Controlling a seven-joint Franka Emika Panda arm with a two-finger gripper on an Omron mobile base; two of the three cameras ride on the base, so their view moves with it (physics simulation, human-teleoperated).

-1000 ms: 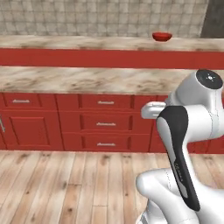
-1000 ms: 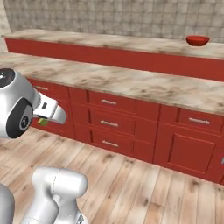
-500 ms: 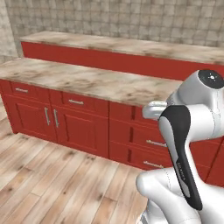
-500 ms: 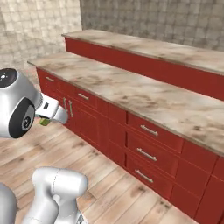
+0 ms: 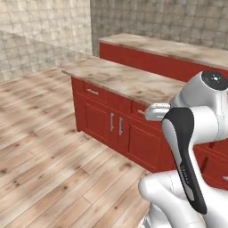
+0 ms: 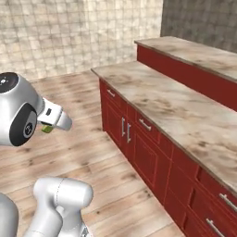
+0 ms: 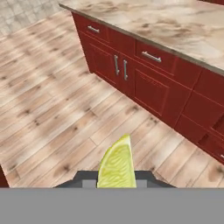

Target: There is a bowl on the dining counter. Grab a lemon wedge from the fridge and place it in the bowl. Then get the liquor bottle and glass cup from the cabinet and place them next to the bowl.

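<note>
Gripper (image 7: 116, 183) is pinching the lemon wedge (image 7: 116, 166), jaws clamped on its sides; the yellow-green pulp is showing segment lines, pointed tip standing up. In the right base view the wedge is peeking green beneath the white wrist. Below it, pale wood-plank floor (image 7: 52, 105) is running in long grained boards. Beyond, a lower counter (image 6: 152, 97) with red drawers, paired doors and silver bar handles is carrying a beige-brown marbled top. Behind its far edge the dining counter (image 5: 169, 49) is rising, plain red front, same marbled slab. Grey stone-tile wall (image 5: 40, 26) is backing everything.
</note>
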